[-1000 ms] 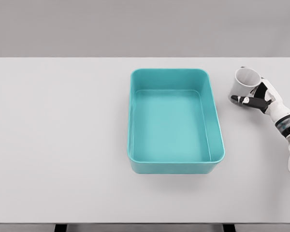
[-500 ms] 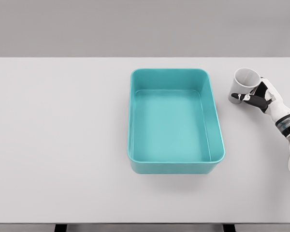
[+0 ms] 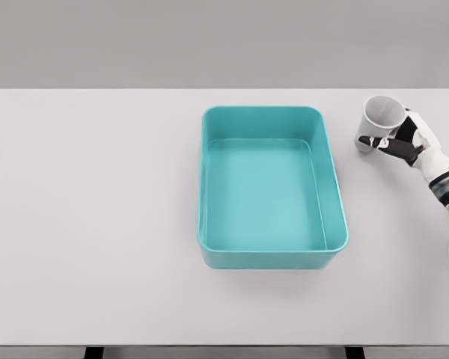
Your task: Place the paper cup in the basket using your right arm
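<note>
**A:** Paper cup [image 3: 380,122], the small white open-topped one, sits at the right of the frame in the head view, tipped a bit with its mouth facing up toward the camera. The robot's white right hand [image 3: 405,142] has its dark-tipped fingers [image 3: 376,141] wrapped round the lower wall, so I'd call that a grip on the cup. It's well right of the teal rectangular plastic basket [image 3: 337,187] in the middle of the white table [image 3: 97,224].

**B:** What worries you from here?

**A:** The hold looks low and sideways on a thin, tilted cup. I'd guess a squeeze could crumple it or let it pivot out. Carried too low, it could also clip the basket's near-side rim.

**B:** Arm pose?

**A:** Forearm comes in from the lower right edge, angled up-left, wrist reaching toward the cup. Left arm isn't showing anywhere.
</note>
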